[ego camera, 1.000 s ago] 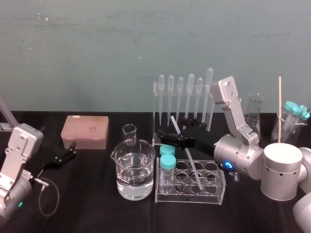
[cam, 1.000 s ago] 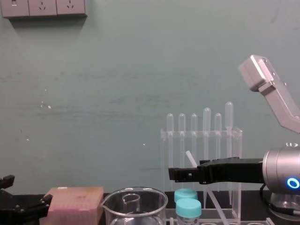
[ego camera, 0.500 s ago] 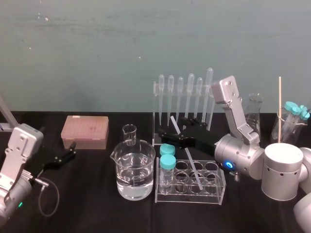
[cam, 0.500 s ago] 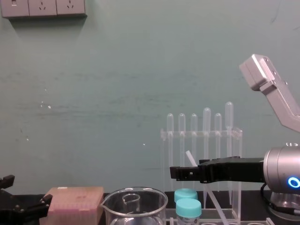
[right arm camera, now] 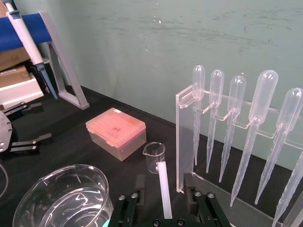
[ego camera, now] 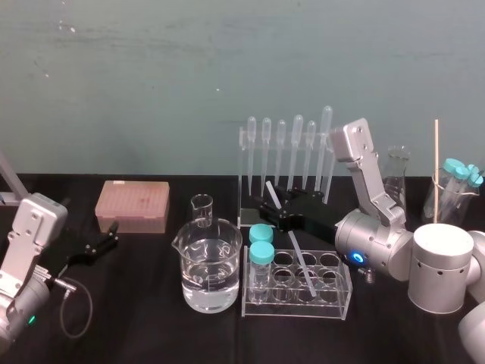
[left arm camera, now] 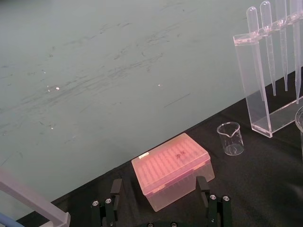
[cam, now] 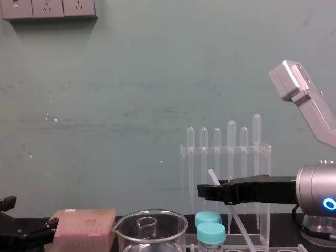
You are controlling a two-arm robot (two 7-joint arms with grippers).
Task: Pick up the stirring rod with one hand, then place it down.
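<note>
The stirring rod is a thin translucent-white stick leaning in the clear tube rack, its upper end tilted back and to the left. My right gripper reaches in from the right at the rod's upper part. In the right wrist view the rod stands between the two black fingers, with a gap showing on each side. From the chest, the rod's top pokes up just behind the right gripper. My left gripper rests open on the table at the far left, in front of the pink box.
A water-filled beaker stands just left of the rack, and two teal-capped tubes stand in the rack's left end. The pipette stand is right behind the right gripper. A small beaker and pink tip box sit farther left. Glassware and a wooden stick stand at far right.
The right gripper's fingers have drawn closer together around the rod's upper part, and their tips have shifted slightly to the right. The rod and the left arm have not moved.
</note>
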